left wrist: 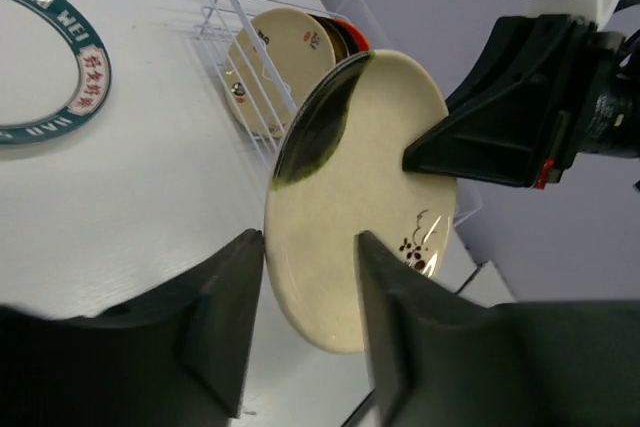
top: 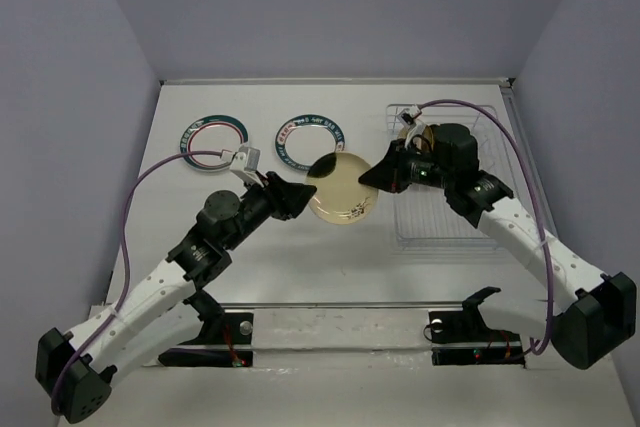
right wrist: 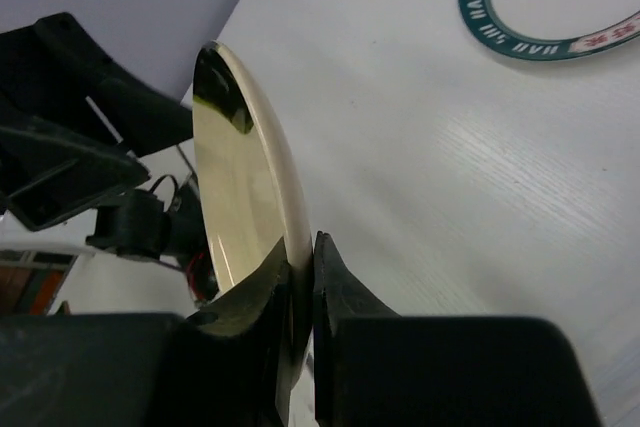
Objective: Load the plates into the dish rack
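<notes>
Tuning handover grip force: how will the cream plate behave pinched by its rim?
The cream plate looks rigid, so it likely won't flex. Its glossy glaze reflects light, so it may slip or pivot in the right gripper, which pinches only the thin rim. Held off the table, a drop could chip it.

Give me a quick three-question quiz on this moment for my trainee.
1. True or false: the right gripper is shut on the cream plate's rim.
2. How many green-rimmed patterned plates lie flat on the table?
3. The cream plate is: A) in the dish rack, B) raised between the left gripper and the right gripper, C) flat on the table.
Key: 1 true; 2 two; 3 B.
</notes>
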`<state>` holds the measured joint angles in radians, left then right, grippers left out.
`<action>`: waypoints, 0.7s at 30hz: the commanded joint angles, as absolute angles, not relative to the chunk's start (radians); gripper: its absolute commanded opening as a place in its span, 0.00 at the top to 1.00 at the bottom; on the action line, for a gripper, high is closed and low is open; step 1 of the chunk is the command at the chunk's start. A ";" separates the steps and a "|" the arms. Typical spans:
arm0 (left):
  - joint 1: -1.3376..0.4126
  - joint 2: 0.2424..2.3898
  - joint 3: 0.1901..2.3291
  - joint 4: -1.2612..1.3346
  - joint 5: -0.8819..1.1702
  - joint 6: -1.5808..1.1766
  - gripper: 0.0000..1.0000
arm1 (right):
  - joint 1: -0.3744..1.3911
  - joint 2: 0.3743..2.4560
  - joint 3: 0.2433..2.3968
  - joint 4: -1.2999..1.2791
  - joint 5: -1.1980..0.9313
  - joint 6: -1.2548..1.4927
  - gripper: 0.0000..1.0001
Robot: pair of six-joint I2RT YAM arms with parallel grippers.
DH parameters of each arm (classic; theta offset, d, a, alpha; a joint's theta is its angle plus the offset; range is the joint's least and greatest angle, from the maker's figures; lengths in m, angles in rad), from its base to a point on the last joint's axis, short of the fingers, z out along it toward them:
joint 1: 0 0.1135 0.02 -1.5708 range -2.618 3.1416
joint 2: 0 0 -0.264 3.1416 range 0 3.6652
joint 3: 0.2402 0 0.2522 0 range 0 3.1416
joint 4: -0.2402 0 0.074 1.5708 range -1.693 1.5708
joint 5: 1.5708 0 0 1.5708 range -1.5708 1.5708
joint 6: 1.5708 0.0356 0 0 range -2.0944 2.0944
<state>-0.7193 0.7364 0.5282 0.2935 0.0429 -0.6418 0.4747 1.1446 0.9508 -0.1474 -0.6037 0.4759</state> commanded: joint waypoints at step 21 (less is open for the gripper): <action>-0.727 0.488 0.621 -0.087 -0.098 -0.529 0.16 | 0.230 1.242 1.246 -0.322 0.899 0.086 0.93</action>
